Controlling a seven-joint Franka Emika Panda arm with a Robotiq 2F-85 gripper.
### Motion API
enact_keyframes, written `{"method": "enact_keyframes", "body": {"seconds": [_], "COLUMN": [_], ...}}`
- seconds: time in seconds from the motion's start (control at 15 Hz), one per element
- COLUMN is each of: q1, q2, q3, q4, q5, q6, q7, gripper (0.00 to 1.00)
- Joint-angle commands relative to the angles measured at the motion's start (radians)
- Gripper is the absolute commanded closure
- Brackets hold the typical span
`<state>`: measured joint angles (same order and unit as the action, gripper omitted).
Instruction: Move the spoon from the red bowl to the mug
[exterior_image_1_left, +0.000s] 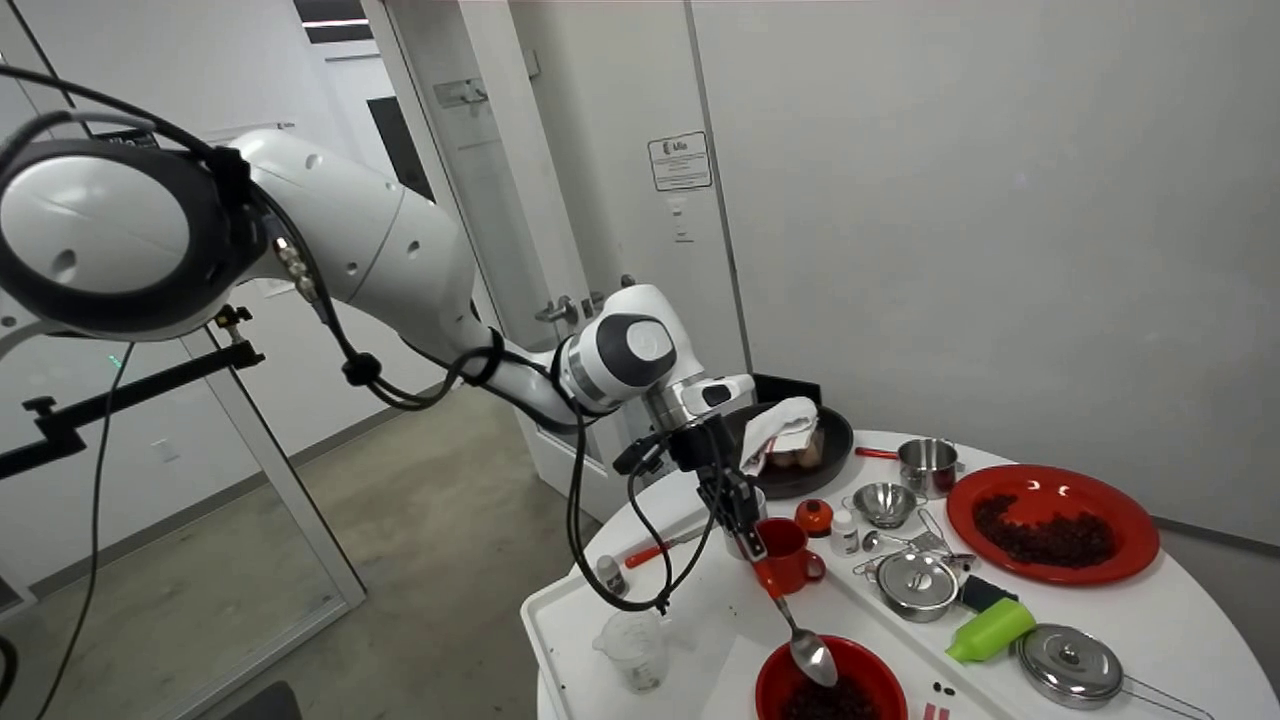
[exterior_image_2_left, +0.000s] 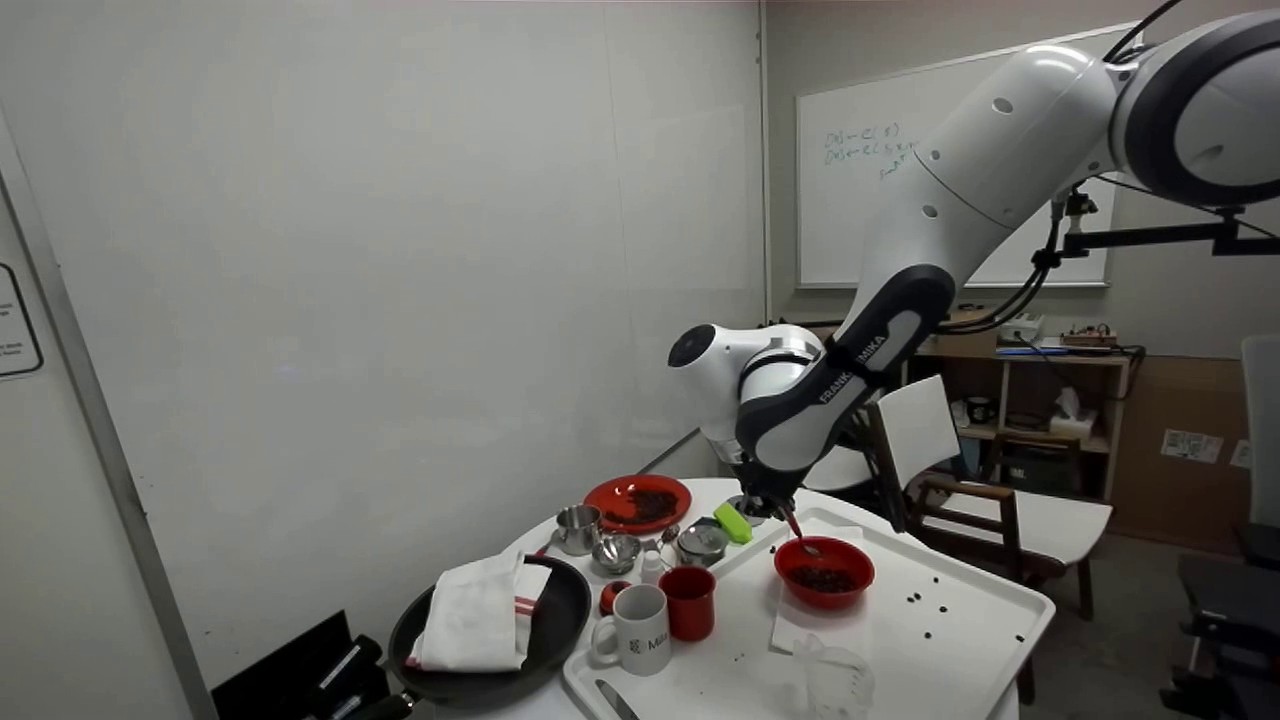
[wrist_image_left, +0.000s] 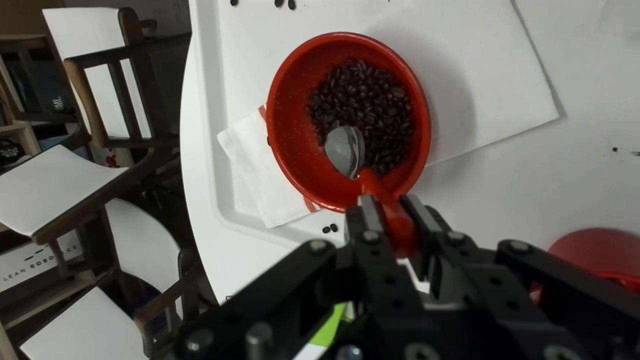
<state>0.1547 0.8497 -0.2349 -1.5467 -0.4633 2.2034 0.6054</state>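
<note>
We see the spoon (wrist_image_left: 345, 150) tilted, head down over the red bowl (wrist_image_left: 295, 142), its red handle gripped in the pincer (wrist_image_left: 392, 215); whether it touches the dark beans (wrist_image_left: 365, 100) inside, we cannot tell. Under the bowl lie a red-striped cloth (wrist_image_left: 267, 185) and the tray (exterior_image_2_left: 930, 680). A red mug (exterior_image_2_left: 690, 605) stands beside a white mug (exterior_image_2_left: 637, 622); the desk (exterior_image_1_left: 1165, 635) carries the tray.

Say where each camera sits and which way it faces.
An exterior view, away from the arm, looks past the red bowl toward the pan; the arm extends from the left edge.
An exterior view, away from the arm, looks past the pan toward the red bowl and whiteboard; the arm extends from the right edge.
The wrist view, on the arm, looks down at the spoon and red bowl; just the fingers show.
Both exterior views share pan, spoon and arm.
</note>
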Motion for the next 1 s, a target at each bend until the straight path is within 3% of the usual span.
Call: {"method": "enact_keyframes", "body": {"seconds": [0.0,0.47,0.93], "q1": [-0.01,0.068,0.073], "q2": [-0.049,-0.062,-0.172], "q3": [0.009,-0.064,-0.032], "q4": [-0.055,-0.072,-0.155], "q5": [0.033,-0.059,-0.132], "q6": [0.035,0.021,0.156], "q7": [-0.036,0.051,0.001], "gripper": [0.91,0.91,0.91]}}
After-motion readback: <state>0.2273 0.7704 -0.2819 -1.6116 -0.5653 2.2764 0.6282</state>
